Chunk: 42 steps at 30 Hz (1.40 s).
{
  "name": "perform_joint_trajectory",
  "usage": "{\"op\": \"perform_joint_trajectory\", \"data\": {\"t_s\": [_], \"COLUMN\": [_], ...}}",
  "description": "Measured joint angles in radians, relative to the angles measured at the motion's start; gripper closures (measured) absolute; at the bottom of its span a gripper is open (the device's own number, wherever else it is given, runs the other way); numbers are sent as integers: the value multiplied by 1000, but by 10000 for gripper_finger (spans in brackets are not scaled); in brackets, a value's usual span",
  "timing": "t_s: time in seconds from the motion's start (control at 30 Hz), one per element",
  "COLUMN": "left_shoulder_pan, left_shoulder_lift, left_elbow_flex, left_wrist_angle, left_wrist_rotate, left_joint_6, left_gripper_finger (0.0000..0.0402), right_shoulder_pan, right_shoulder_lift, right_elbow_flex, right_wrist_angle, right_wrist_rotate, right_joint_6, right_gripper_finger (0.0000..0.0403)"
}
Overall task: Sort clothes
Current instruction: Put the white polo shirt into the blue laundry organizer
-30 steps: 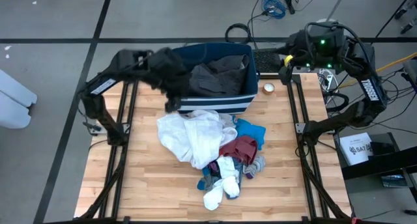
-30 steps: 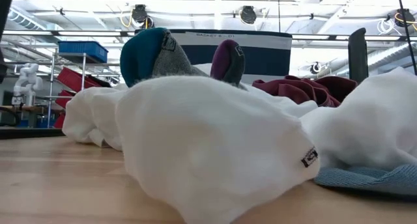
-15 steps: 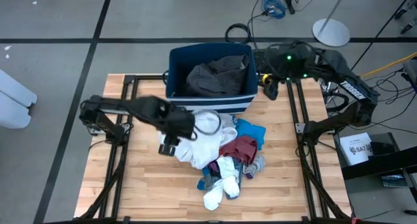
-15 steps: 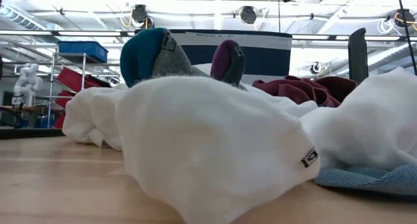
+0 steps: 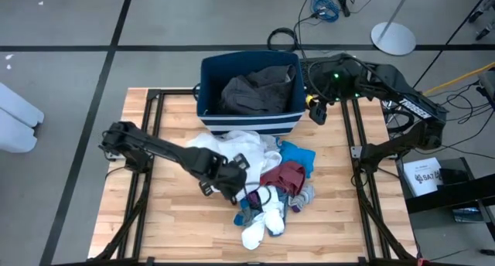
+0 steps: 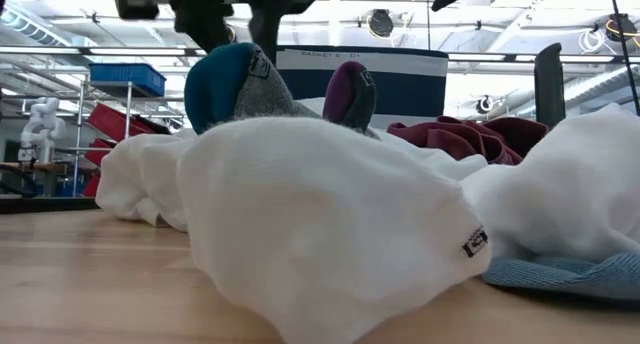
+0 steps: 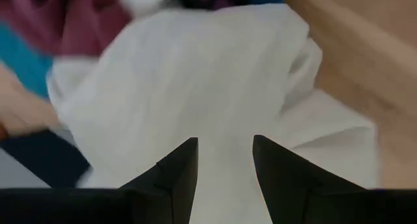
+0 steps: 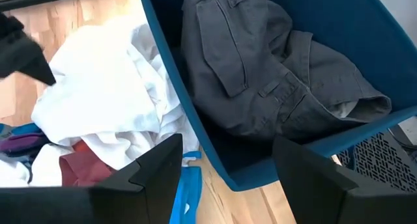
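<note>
Wooden desk, mid-sort: the left pincer (image 5: 232, 181) hangs over the clothes (image 5: 259, 177) heaped at the desk's centre.
Its fingers stand apart and empty above the white garment (image 7: 195, 87), placed to pick the next piece; a second ago it was up at the navy bin (image 5: 203, 88), where dark grey trousers (image 5: 259, 88) already lie. The right pincer (image 5: 315, 110), open and empty, waits beside the bin at the far edge.

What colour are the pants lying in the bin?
Dark grey pants, clearest in the right wrist view.
</note>
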<state>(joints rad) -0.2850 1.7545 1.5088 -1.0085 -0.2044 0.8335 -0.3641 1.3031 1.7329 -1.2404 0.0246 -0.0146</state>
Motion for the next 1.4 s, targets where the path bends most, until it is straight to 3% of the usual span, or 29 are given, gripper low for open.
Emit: {"op": "perform_joint_trajectory", "data": {"t_s": [0.33, 0.6, 1.0, 1.17, 1.4], "left_shoulder_pan": [-42, -44, -44, -44, -48], "left_shoulder_lift": [110, 122, 122, 122, 122], "left_elbow_flex": [0, 0, 0, 0, 54], "left_wrist_angle": [18, 26, 23, 24, -4], "left_wrist_rotate": [-133, -167, -168, -191, -327], "left_joint_6": [269, 274, 272, 239, 219], "left_gripper_finger": [244, 267, 391, 394, 398], "right_shoulder_pan": [0, 0, 0, 0, 0], "right_shoulder_lift": [-7, -7, -7, -7, -7], "right_elbow_flex": [0, 0, 0, 0, 0], "right_wrist_angle": [1, 2, 3, 3, 2], "right_wrist_rotate": [0, 0, 0, 0, 0], "right_joint_6": [1, 0, 0, 0, 0], "right_gripper_finger": [176, 176, 176, 176, 176]}}
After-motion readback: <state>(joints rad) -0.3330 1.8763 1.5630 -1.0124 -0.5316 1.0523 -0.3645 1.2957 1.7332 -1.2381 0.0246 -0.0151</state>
